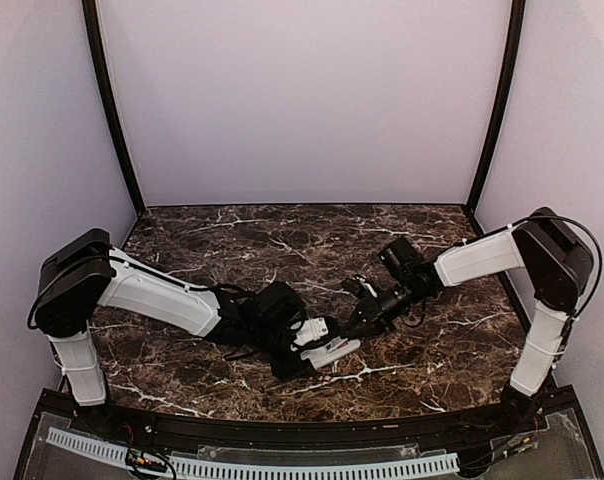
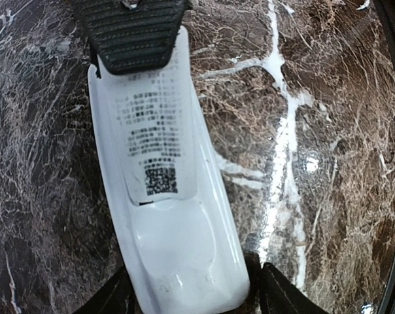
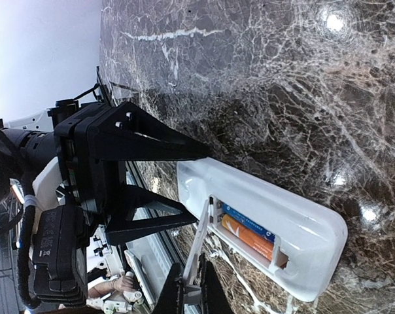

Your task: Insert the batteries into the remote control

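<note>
Here left jaws are closing on the white remote control point(image 3: 302, 222), batteries point(image 3: 250, 235) showing; right jaws pinch its lid point(image 3: 200, 239).

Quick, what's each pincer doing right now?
Left pincer: closing on the remote.
Right pincer: shut on the cover.

- Left arm point(image 1: 152, 293) and right arm point(image 1: 479, 257): white shell links, bulky black joint housings
- Thin black cable point(image 1: 598, 252) looping off the right shoulder
- Left gripper point(image 3: 196, 183): black triangular fingers, small screws
- Right gripper point(image 3: 192, 296): ribbed black pad point(image 2: 135, 33)
</note>
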`<state>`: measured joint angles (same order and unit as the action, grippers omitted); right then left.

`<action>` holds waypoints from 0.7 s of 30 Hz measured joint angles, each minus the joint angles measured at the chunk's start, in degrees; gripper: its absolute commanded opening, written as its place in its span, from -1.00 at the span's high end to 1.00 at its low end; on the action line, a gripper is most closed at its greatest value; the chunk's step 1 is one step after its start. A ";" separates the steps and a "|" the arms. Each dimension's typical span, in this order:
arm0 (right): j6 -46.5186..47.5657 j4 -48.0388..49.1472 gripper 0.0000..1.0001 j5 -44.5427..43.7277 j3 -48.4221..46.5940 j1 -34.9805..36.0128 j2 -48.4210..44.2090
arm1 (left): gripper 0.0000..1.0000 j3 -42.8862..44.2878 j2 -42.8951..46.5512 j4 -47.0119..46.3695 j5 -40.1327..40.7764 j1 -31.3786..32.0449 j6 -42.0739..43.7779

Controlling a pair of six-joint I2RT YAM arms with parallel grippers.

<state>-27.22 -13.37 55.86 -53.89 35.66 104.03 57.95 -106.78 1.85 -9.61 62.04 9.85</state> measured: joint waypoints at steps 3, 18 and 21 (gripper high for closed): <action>0.07 0.00 1.00 -0.07 0.00 0.00 0.04 | -0.12 0.00 -0.02 -0.11 0.33 -0.02 0.07; 1.79 -2.16 1.00 -0.17 -0.22 -1.51 0.33 | 0.20 0.02 -0.02 0.00 0.61 -0.20 0.04; 1.18 -1.97 1.00 0.07 -0.15 -1.51 0.33 | 0.27 0.04 -0.02 0.00 0.55 -0.22 0.04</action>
<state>-26.04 -15.33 55.92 -54.04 34.15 104.36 58.00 -106.80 1.85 -9.06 61.82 9.89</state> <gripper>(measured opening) 0.044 0.516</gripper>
